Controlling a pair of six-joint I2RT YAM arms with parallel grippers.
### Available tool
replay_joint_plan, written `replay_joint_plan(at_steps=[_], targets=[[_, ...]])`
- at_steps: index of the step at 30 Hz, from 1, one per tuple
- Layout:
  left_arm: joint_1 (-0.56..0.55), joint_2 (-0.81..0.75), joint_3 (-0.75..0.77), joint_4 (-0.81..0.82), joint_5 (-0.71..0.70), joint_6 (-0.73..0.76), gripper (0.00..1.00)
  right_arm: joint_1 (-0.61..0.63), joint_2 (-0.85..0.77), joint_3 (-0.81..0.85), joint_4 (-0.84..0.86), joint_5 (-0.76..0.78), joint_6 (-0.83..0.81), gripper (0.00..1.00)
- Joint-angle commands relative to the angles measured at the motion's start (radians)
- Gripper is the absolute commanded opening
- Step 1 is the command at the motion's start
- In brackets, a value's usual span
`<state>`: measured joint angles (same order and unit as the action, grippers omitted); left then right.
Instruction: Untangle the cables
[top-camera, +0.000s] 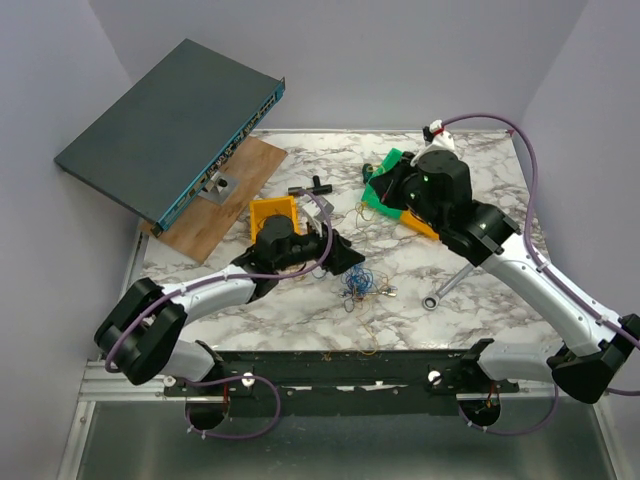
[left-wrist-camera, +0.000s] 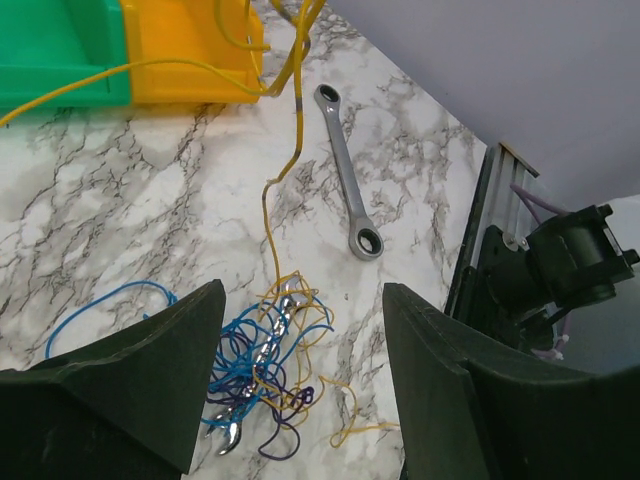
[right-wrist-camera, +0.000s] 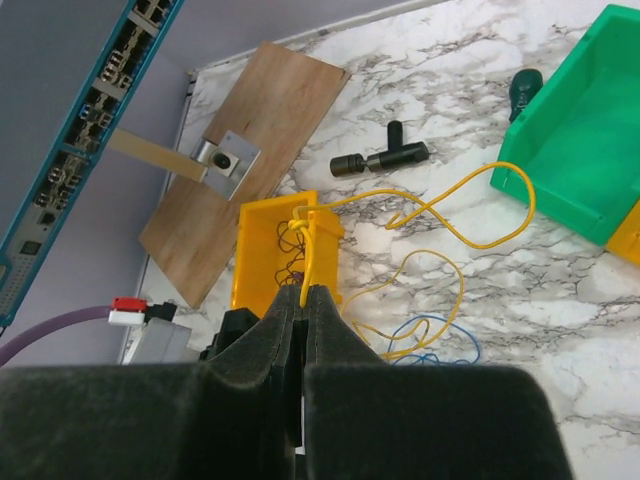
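Two hands — left hand (left-wrist-camera: 302, 300) spread wide, empty, cables (left-wrist-camera: 262, 352) just below it; right hand (right-wrist-camera: 305, 292) pinched shut on a yellow cable (right-wrist-camera: 440, 205).

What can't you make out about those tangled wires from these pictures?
- Top view: the cables are too thin to trace singly.
- Top view: the fingertips of the right gripper show to the left of its wrist, but its pinch on the yellow cable is hard to make out there.
- Left wrist view: a blue loop disappears behind a finger of the left gripper.
- Right wrist view: its fingers hide most of the tangle.
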<state>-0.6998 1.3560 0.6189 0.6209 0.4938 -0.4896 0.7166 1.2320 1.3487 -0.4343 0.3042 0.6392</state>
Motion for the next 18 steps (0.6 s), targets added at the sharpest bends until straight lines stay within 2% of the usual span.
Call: replay_joint_plan(at_steps=[1,6,10,11,12,15,18], targets=[[-0.035,0.044,0.082,-0.075,-0.063,0.014,0.66,-0.004,0.006,-0.016,0.032,-0.037,0.023,0.01],[-0.058,0.147,0.206,-0.217,-0.125,-0.001,0.66,-0.004,0.000,-0.024,0.040,-0.031,0.034,0.01],[-0.072,0.224,0.251,-0.233,-0.144,-0.049,0.54,-0.003,-0.024,-0.035,0.042,0.001,0.047,0.01],[-0.077,0.241,0.260,-0.239,-0.147,-0.054,0.50,-0.003,-0.034,-0.039,0.041,0.017,0.049,0.01],[-0.080,0.249,0.266,-0.242,-0.148,-0.058,0.39,-0.003,-0.046,-0.044,0.039,0.034,0.051,0.01],[-0.081,0.239,0.258,-0.270,-0.178,-0.068,0.00,-0.005,-0.068,-0.024,-0.032,0.160,0.047,0.01],[-0.074,0.146,0.184,-0.296,-0.255,-0.070,0.00,-0.003,-0.072,0.019,-0.158,0.366,0.036,0.01]])
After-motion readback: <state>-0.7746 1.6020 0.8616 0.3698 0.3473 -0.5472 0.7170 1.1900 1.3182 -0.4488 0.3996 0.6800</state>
